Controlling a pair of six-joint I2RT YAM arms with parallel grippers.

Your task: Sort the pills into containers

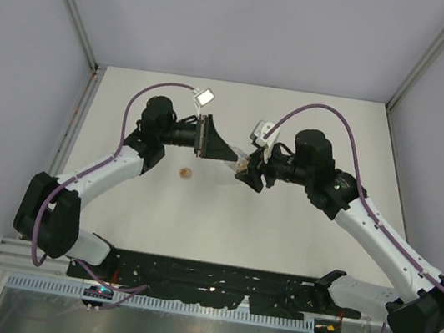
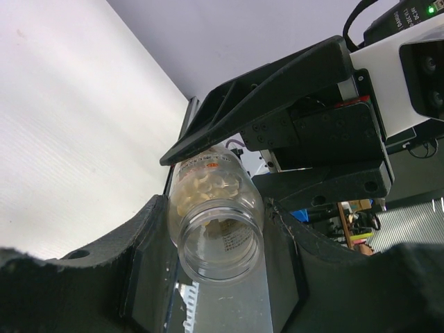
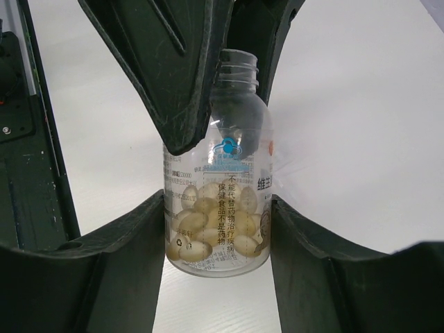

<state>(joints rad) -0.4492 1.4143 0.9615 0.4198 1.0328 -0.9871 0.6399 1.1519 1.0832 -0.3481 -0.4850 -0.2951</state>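
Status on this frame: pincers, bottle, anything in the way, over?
Left pincer, right pincer: both shut on open bottle. Pale pills inside. Orange item on table, apart.

1. The top view looks steeply down from high above and behind. The arm bases are at 6 o'clock, and the white bench (image 1: 277, 243) fills the middle.
2. The left wrist view sits very close, looking past its own jaws into the mouth of the clear vial (image 2: 218, 229).
3. The right wrist view, equally close, sees that vial side-on, mouth at 12 o'clock.
4. All three views share the vial, which is tiny and near centre from above.
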